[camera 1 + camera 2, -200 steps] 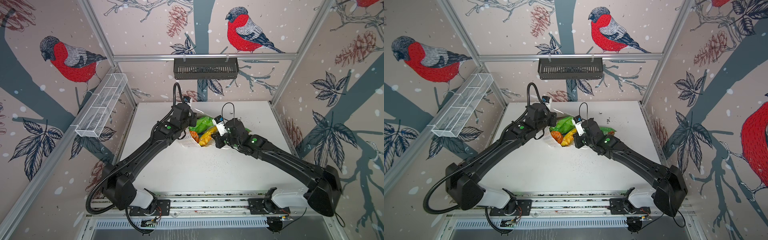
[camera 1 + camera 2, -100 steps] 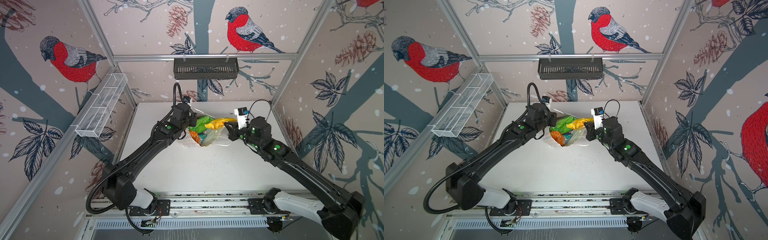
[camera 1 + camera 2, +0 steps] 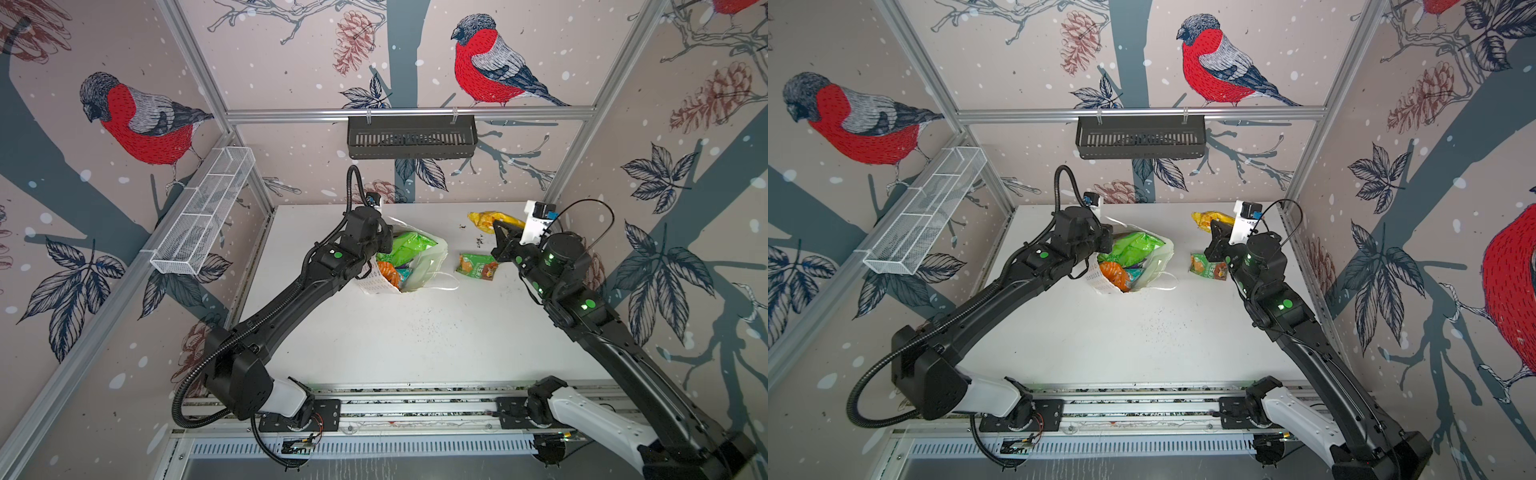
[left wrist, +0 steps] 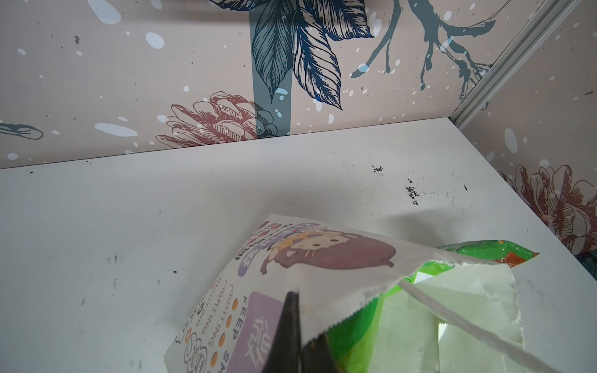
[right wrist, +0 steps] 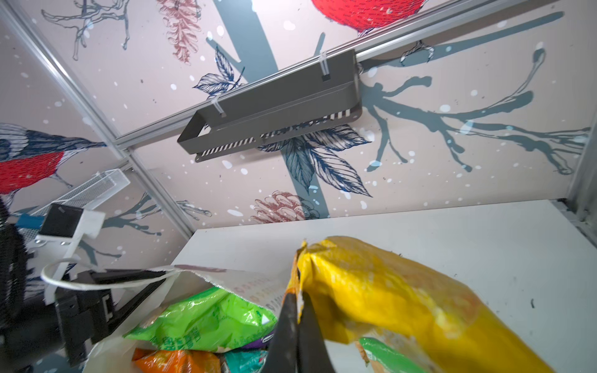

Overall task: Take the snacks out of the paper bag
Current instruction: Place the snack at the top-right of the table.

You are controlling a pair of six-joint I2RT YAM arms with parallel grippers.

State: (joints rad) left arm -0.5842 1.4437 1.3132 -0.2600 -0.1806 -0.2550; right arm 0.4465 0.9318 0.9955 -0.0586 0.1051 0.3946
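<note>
**A:** Why is the left gripper clamped on the paper bag like that?

**B:** As an anchor, I reckon. Its jaws are closed on the bag's top rim, near the white cord handle. That way the bag stands upright on the table with its mouth propped open upward. Paper that light would probably skid or flop shut otherwise.

**A:** And the right gripper?

**B:** It's clenched on the yellow packet, right at the crimped edge seam. That seems a sensible spot, flat and stiff, and it doesn't crush what's inside. The rest of the packet hangs free from that pinch.

**A:** Where is it relative to the bag?

**B:** Well clear of it. In both top views the yellow packet is over the far right part of the table. It's beyond the 1 green packet already lying flat between the bag and the right arm. The yellow one hangs well above the tabletop.

**A:** So that side is the drop zone?

**B:** Looks that way. There's 1 down and 1 in the jaws, near each other and apart from the bag, so nothing slides back in.

**A:** What's left inside?

**B:** I can see 3 at the mouth: a bright green packet on top, with an orange packet and a teal packet beneath. More may be hidden deeper. They lie just beside the left gripper and well apart from the right one.
</note>
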